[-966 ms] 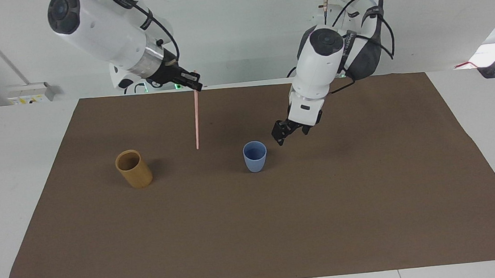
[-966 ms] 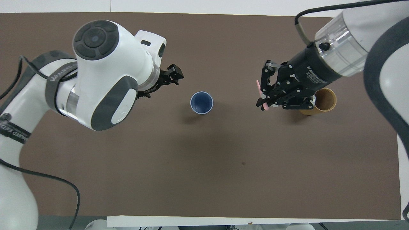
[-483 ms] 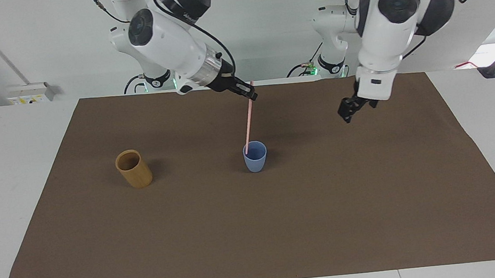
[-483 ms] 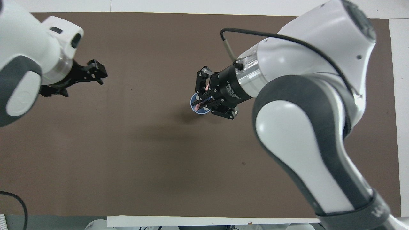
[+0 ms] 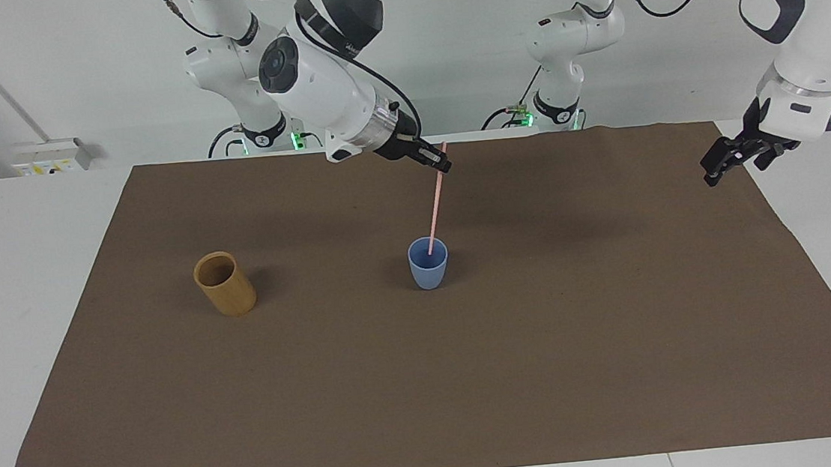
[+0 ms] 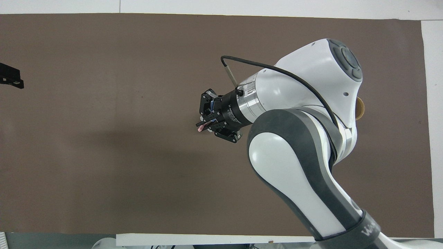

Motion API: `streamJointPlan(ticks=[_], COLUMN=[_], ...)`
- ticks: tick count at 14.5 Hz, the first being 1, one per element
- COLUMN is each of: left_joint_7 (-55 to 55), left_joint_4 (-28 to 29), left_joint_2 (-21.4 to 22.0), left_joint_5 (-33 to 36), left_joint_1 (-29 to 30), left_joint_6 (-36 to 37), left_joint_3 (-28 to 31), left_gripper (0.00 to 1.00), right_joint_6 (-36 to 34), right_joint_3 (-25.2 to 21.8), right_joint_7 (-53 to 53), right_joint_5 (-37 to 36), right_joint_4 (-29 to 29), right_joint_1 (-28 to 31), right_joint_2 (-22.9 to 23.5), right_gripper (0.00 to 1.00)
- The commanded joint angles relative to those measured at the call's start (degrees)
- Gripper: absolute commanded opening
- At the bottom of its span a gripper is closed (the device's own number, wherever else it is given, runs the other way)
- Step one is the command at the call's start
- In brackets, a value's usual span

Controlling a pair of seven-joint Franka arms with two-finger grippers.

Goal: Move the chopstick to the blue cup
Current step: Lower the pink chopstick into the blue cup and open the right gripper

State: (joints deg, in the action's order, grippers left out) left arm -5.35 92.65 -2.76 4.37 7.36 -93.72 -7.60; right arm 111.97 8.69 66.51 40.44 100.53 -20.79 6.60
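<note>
We see bare brown mat (image 5: 473, 379) all round the blue cup (image 5: 428, 265). The right gripper (image 5: 442, 163), over the cup, clamps the chopstick (image 5: 435, 205) near its top — tilted, its lower tip inside the rim. The left gripper (image 5: 718, 165), jaws apart, waits over the mat's edge; a tan cup (image 5: 225, 283) stands well apart.

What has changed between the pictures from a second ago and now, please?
The right gripper, shut on the chopstick throughout, carried it from between the two cups to the blue cup, where its lower end now dips inside. The left gripper, open and empty, pulled away from the blue cup to the mat's edge at the left arm's end of the table. The blue cup and the wooden cup stayed put.
</note>
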Motion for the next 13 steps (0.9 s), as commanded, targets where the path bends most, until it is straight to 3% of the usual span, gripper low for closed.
streamJointPlan(ticks=[1, 4, 6, 7, 8, 10, 13], left_joint_7=[1.3, 1.1, 0.7, 0.6, 0.5, -1.3, -2.6], left_joint_4=[-0.5, -0.8, -1.6, -2.2, -2.5, -2.8, -3.4], left_joint_2=[-0.1, -0.1, -0.4, -0.4, -0.5, -0.7, -1.2], left_joint_5=[-1.0, -3.9, -4.0, -4.0, -4.1, -4.1, -3.7], left_joint_1=[-0.2, -0.5, -0.8, -1.6, -2.7, -3.8, -4.5], left_joint_6=[1.1, 1.3, 1.9, 2.1, 2.5, 2.6, 2.5], left_joint_3=[-0.8, -0.9, -1.5, -1.7, -1.7, -1.8, -1.8], left_gripper=[1.00, 1.00, 1.00, 1.00, 1.00, 1.00, 1.00], right_joint_6=[1.8, 2.0, 2.1, 2.1, 2.0, 1.7, -2.4], right_joint_3=[0.1, 0.1, 0.1, 0.1, 0.1, 0.0, -0.2], right_joint_7=[-0.4, -0.9, -0.9, -0.9, -0.9, -1.1, -1.4], right_joint_5=[1.4, 1.4, 1.4, 1.4, 1.4, 1.0, -0.4], right_joint_4=[3.6, 4.8, 5.8, 6.0, 6.0, 4.9, -0.5], right_joint_1=[0.0, 0.2, 0.3, 0.3, 0.5, 0.7, 5.7], right_joint_2=[-2.0, -2.5, -2.7, -2.8, -2.9, -2.6, -1.2], right_gripper=[0.00, 0.00, 0.08, 0.18, 0.40, 1.00, 1.00])
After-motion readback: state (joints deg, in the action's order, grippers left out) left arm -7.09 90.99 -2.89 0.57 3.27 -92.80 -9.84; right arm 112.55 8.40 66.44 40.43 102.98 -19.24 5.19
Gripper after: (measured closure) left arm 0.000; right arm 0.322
